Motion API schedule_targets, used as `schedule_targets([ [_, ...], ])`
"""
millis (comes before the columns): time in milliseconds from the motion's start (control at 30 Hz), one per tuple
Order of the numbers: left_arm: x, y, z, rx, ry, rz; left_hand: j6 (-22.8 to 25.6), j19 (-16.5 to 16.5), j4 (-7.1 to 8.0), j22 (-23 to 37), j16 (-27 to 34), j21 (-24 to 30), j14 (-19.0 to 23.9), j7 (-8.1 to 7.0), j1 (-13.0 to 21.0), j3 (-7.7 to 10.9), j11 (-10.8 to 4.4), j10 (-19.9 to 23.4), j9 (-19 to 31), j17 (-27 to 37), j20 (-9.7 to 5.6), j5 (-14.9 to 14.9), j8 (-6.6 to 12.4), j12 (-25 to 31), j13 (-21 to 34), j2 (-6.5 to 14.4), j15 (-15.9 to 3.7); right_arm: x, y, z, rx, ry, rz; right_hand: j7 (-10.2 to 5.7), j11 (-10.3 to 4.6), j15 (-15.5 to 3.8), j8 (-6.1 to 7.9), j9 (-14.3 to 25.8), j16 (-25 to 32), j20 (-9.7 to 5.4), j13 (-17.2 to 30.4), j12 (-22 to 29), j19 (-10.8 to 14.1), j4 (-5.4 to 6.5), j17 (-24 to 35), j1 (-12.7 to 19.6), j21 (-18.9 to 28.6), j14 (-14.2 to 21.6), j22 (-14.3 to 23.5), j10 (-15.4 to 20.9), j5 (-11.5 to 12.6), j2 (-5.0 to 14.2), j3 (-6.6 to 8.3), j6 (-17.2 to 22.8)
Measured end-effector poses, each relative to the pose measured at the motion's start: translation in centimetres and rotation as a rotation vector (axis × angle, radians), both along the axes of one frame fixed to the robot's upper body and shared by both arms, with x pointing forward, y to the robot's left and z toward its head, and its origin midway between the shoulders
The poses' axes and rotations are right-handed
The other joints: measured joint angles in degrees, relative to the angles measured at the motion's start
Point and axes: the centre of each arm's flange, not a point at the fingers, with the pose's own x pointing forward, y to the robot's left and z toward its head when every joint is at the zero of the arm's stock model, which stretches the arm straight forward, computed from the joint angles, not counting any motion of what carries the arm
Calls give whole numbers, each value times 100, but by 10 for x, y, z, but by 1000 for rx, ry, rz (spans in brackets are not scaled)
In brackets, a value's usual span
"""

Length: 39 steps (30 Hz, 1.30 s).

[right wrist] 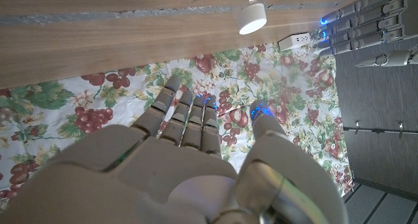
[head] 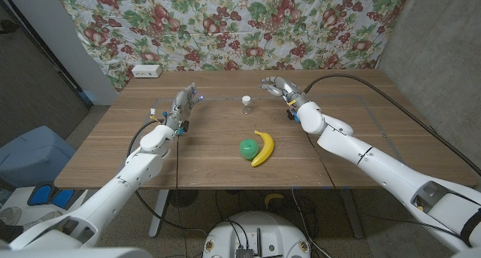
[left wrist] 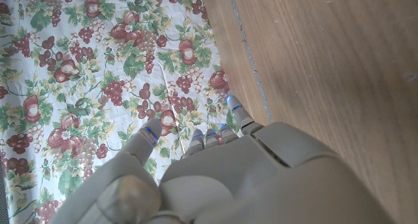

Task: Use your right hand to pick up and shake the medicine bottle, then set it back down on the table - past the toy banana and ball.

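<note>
Fruit-print cloth (head: 225,21) hangs behind wooden table (head: 346,160). Right hand (head: 279,86) hovers near far edge, fingers apart, holding nothing, likely lined up to reach bottle. Left hand (head: 183,101) waits on its side of table, fingers extended, empty. Toy banana (head: 262,147) touches green ball (head: 248,147) mid-table. Medicine bottle (head: 246,104) stands upright beyond them, just left of right hand.

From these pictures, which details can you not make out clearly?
- Bottle: too small in the head view to read its label or see contents; the right wrist view shows just its cap.
- Ball: the banana lies so close that contact cannot be judged in the head view.
- Left hand: its palm side is hidden in the left wrist view by the hand's own back.
- Right hand: its palm side is likewise hidden in the right wrist view.
</note>
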Motion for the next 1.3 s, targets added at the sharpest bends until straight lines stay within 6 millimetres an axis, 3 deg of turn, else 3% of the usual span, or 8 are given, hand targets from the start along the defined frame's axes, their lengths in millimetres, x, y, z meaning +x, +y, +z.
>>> schedule_targets([
  [1300, 1, 1, 0, 4, 10, 3, 0, 21, -24, -1, 0, -87, 0, 0, 0, 24, 21, 20, 0, 0, 21, 0, 0, 0, 0, 0, 0, 23, 16, -9, -79, 74, -30, -30, -30, -71, -22, -1, 0, -41, -1, 0, 40, 24, 55, 68, -48, 11, 5, -31, 0, 68, 24, -31],
])
